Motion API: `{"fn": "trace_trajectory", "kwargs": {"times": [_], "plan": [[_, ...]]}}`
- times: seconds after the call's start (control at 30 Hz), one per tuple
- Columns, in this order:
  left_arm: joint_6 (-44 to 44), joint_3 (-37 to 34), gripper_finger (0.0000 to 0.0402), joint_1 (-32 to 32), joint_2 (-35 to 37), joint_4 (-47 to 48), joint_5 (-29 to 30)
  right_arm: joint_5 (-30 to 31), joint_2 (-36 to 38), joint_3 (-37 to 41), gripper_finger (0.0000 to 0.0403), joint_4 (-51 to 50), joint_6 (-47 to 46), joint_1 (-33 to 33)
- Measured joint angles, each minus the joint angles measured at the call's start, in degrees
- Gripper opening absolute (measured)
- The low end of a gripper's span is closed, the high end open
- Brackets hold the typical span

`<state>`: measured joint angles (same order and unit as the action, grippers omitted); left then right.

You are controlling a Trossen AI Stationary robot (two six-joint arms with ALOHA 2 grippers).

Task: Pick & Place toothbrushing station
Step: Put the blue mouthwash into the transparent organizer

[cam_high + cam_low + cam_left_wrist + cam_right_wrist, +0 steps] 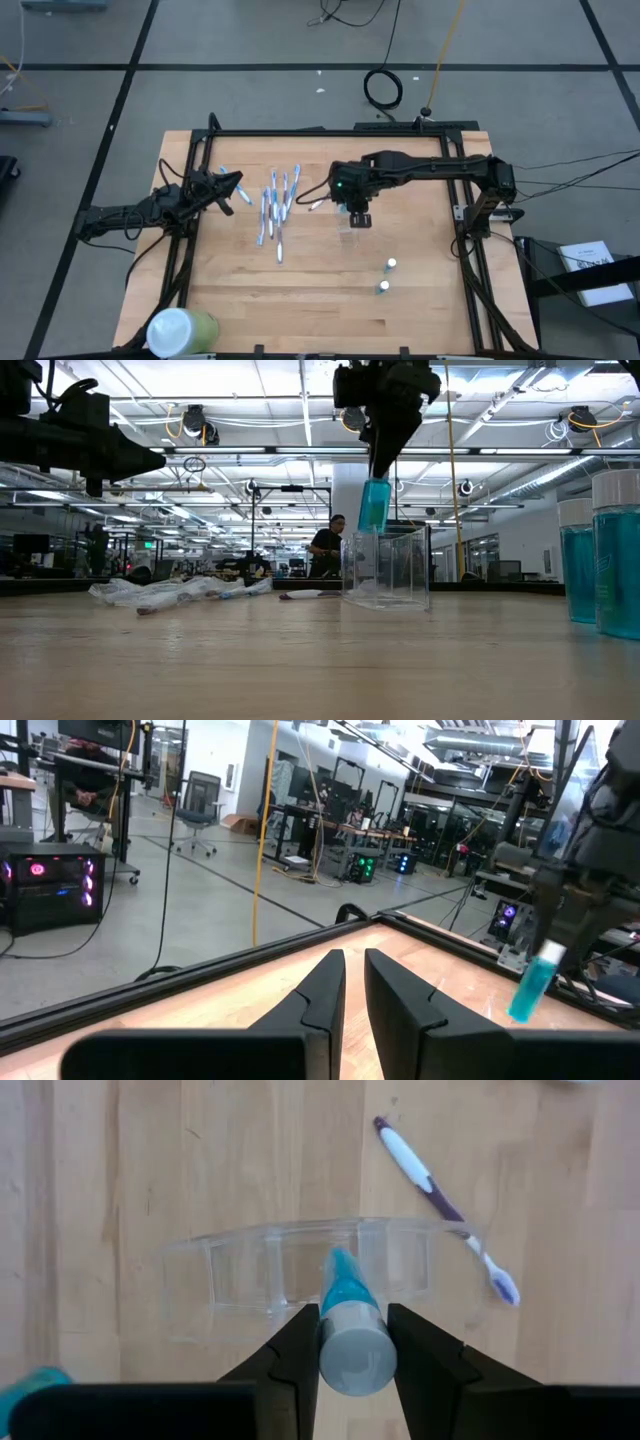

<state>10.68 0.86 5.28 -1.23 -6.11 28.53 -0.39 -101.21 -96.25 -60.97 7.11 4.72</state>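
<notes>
The right claw (352,1342) grips one blue tube (345,1295) by its white cap, long axis upright, tip down into the single clear cup (300,1275) — two more tubes (388,276) stand nearby on the table (300,300); the left claw (350,990) waits nearly closed, empty.

The right pincer (381,468) holds a blue tube (374,506) above the clear cup (386,568).

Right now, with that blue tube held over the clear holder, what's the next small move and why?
Probably lower it straight down, then let go. The right gripper is shut on the blue tube by its white cap, tip pointing down into a compartment of the clear holder. In the low view the tube hangs just above the rim, not yet inside.
</notes>
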Motion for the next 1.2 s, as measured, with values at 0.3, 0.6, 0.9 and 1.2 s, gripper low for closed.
{"fn": "trace_trajectory", "kwargs": {"times": [0.3, 0.6, 0.9, 1.2], "plan": [[0.0, 0.0, 0.0047, 0.0, 0.0, 0.0, 0.0, -0.1, 0.1, 5.6, 0.0091, 4.8, 0.9, 0.0], [0.0, 0.0, 0.0047, 0.0, 0.0, 0.0, 0.0, -2.8, 0.1, 10.2, 0.0091, 6.1, -0.5, -0.2], [0.0, 0.0, 0.0047, 0.0, 0.0, 0.0, 0.0, -2.9, 0.0, 10.5, 0.0091, 6.4, -0.9, -0.7], [0.0, 0.0, 0.0047, 0.0, 0.0, 0.0, 0.0, -2.9, 0.0, 10.5, 0.0091, 7.6, 0.1, -0.7]]}}
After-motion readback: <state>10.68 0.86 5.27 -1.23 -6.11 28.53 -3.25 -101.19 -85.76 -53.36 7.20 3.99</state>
